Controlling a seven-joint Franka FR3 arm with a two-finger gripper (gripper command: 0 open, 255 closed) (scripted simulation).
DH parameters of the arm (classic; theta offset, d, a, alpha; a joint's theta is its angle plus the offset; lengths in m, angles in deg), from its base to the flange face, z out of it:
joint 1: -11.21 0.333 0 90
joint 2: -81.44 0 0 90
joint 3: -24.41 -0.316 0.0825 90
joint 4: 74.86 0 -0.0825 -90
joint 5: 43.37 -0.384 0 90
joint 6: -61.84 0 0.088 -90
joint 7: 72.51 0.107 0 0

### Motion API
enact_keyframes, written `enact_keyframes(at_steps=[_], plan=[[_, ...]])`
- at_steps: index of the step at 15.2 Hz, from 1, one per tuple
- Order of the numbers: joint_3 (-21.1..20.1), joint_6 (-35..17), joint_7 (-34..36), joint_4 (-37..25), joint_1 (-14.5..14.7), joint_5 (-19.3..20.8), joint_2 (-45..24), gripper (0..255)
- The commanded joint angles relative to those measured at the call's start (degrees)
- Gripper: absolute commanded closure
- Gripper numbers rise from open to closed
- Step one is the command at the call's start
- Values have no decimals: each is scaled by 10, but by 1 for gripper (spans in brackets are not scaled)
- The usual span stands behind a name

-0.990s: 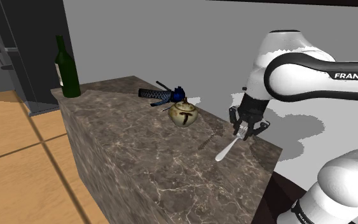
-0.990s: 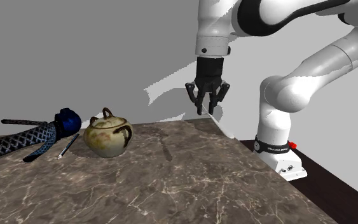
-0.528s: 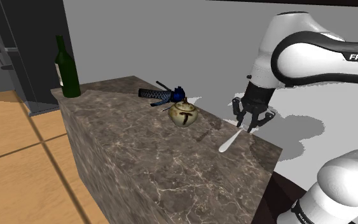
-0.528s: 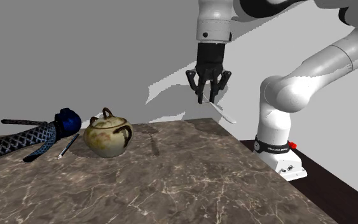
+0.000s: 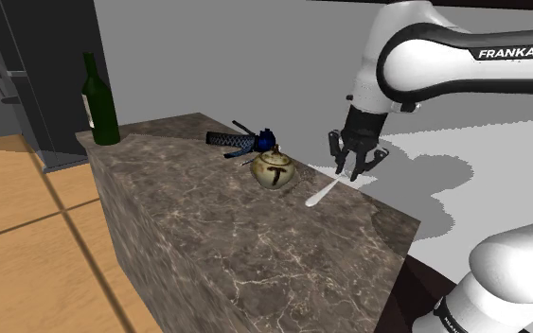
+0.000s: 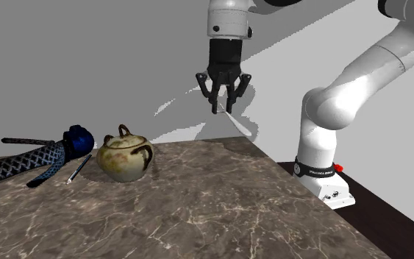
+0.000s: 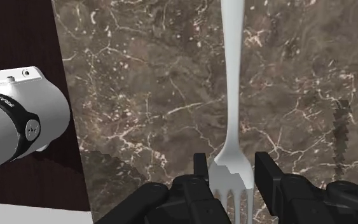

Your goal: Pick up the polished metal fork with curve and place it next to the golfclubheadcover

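My black gripper (image 5: 354, 173) hangs above the far right part of the dark marble counter (image 5: 188, 222), shut on a pale metal fork (image 5: 322, 193). The fork slants down from the fingers toward the counter, handle end lowest. In the wrist view the fork (image 7: 233, 95) has its tines clasped between my fingers (image 7: 269, 177), and the handle runs straight out from my gripper (image 7: 233, 183). The golf club head cover (image 5: 240, 141), blue and black patterned with a blue pom, lies at the counter's far side. From the second exterior view my gripper (image 6: 220, 103) is high above the counter, well right of the head cover (image 6: 29, 163).
An olive lidded pot (image 5: 274, 170) stands between my gripper and the head cover; it also sits mid-counter (image 6: 126, 157). A thin silver stick (image 6: 79, 168) lies beside the head cover. A dark green bottle (image 5: 100, 102) stands at the far left corner. Wooden floor lies beyond the counter's left edge.
My gripper has risen off the counter with the fork in it and moved left toward the pot in both exterior views. The fork now hangs clear of the marble.
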Motion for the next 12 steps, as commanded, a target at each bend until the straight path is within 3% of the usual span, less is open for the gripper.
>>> enact_keyframes(at_steps=[1, 7, 12], plan=[[-27, -22, 17, -38, -18, 5, -56, 255], [-100, -54, 76, -160, -73, 56, -208, 255], [-168, -57, 154, -280, -109, 146, -356, 255]])
